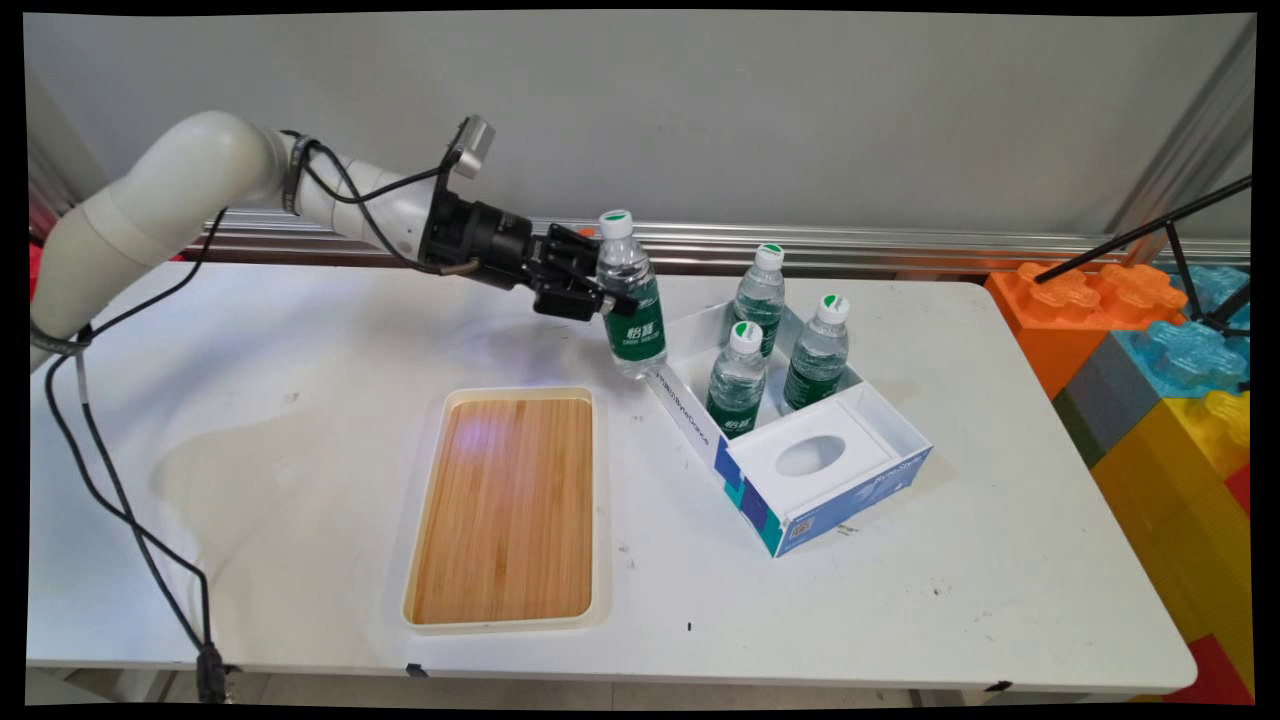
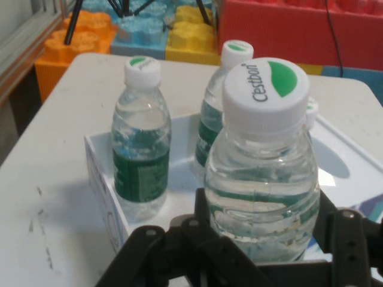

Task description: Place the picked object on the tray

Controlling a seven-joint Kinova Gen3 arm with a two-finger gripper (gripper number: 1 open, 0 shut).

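My gripper (image 1: 612, 300) is shut on a clear water bottle (image 1: 632, 300) with a green label and a white cap. It holds the bottle round the middle, slightly tilted, just left of a white and blue box (image 1: 690, 412). I cannot tell whether the bottle's base touches the table. Three more such bottles (image 1: 760, 290) (image 1: 737, 382) (image 1: 818, 350) stand upright in the box's open back section. In the hand view the held bottle (image 2: 263, 173) fills the centre between my fingers (image 2: 202, 210), with a boxed bottle (image 2: 140, 143) to its left and another (image 2: 233, 51) behind it.
A wooden tray with a white rim (image 1: 510, 500) lies on the table in front of the gripper, left of the box. Large coloured toy blocks (image 1: 1150, 340) and a black stand leg (image 1: 1140, 235) are at the table's right end. Black cables (image 1: 100, 460) hang at the left.
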